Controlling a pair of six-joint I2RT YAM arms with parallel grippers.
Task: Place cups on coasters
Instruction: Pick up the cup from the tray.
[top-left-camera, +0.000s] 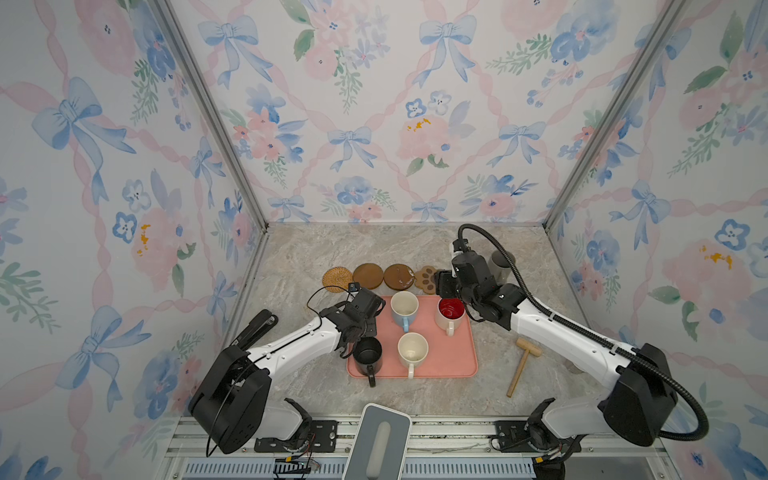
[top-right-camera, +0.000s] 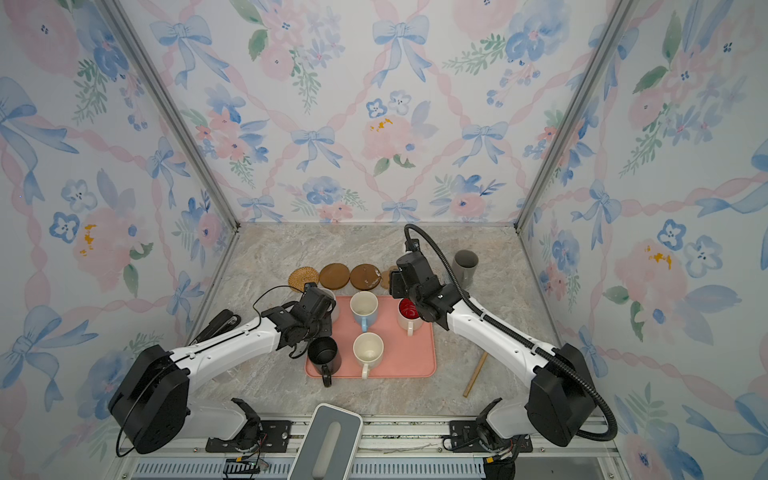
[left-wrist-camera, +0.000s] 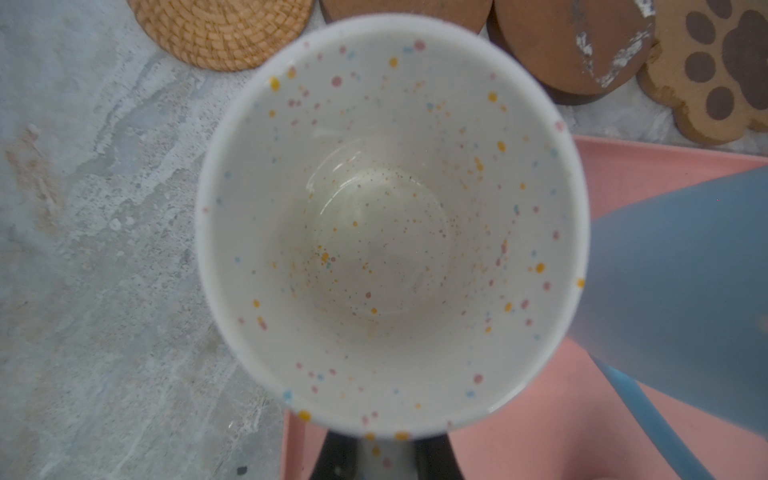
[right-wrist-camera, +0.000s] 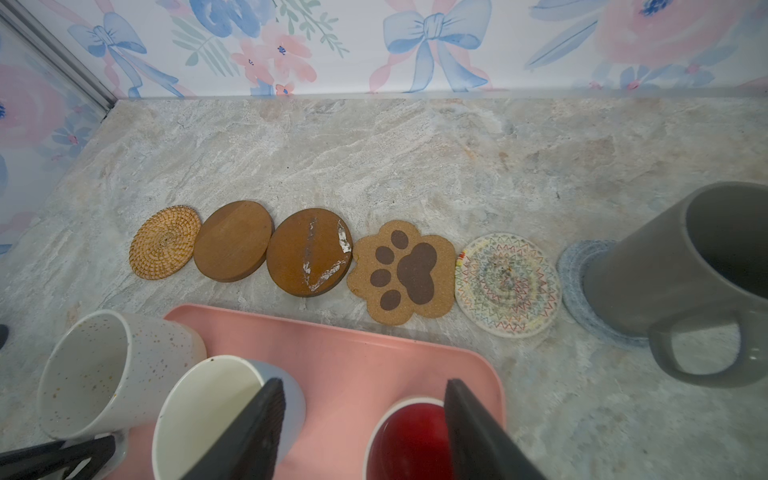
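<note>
Left wrist: speckled cream-white mug

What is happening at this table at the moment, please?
The left hand has the speckled white mug by its handle at the pink tray's far left corner. The right hand hangs open over the red-lined mug on the tray. The grey mug already stands on the blue woven coaster; the five other coasters are bare.
</note>
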